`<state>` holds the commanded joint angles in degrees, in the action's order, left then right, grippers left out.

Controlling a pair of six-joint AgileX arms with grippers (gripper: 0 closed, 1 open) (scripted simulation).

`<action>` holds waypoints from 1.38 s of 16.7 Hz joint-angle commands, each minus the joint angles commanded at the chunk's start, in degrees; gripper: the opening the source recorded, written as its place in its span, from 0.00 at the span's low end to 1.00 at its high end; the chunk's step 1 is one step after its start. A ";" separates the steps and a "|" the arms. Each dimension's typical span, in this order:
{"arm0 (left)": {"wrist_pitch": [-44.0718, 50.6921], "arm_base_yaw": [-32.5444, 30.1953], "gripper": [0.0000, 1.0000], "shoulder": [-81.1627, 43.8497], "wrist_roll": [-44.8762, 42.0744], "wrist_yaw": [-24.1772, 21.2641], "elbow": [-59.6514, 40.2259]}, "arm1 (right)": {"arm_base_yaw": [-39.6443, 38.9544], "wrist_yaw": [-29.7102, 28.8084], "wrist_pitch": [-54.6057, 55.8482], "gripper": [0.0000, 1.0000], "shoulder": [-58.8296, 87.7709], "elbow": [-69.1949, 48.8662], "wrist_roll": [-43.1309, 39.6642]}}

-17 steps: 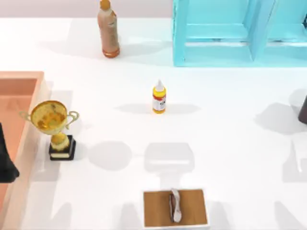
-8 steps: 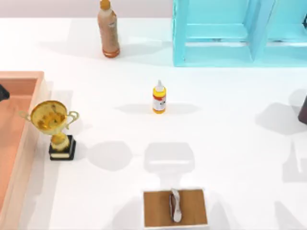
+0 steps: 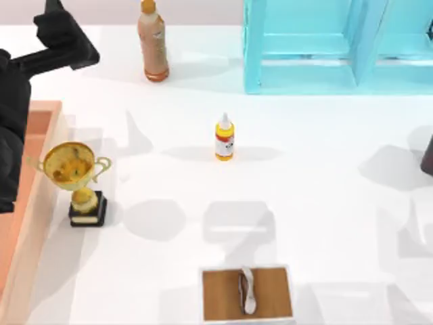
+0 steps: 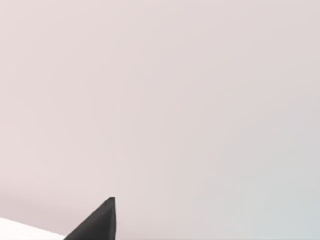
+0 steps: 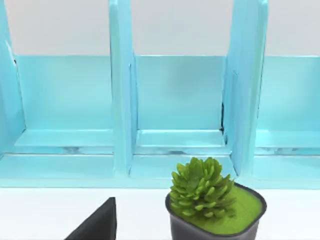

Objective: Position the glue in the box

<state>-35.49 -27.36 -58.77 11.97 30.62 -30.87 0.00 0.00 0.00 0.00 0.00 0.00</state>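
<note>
The glue, a small yellow bottle with a white nozzle and a white-and-red label, stands upright at the table's middle. The salmon-pink box lies along the left edge, cut off by the picture's border. My left arm reaches up over the box, and its gripper hangs at the far left back, well away from the glue. One black fingertip of it shows in the left wrist view against a blank wall. In the right wrist view, one black fingertip of my right gripper shows.
A gold trophy stands right beside the box's wall. An orange-brown drink bottle is at the back. The light-blue shelf unit fills the back right, with a potted green plant before it. A brown-topped block sits at the front.
My left arm has swung from the lower left edge up over the box to the far left back. The glue and the other objects have not moved.
</note>
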 joint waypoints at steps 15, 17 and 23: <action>-14.15 -25.41 1.00 -57.70 9.22 17.63 -14.94 | 0.00 0.00 0.00 1.00 0.00 0.00 0.00; -14.42 -26.91 1.00 -61.50 9.43 18.33 -15.06 | 0.00 0.00 0.00 1.00 0.00 0.00 0.00; -14.44 -27.65 1.00 -63.40 9.46 18.59 -14.98 | 0.00 0.00 0.00 1.00 0.00 0.00 0.00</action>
<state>-49.92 -55.01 -122.17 21.43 49.21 -45.85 0.00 0.00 0.00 0.00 0.00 0.00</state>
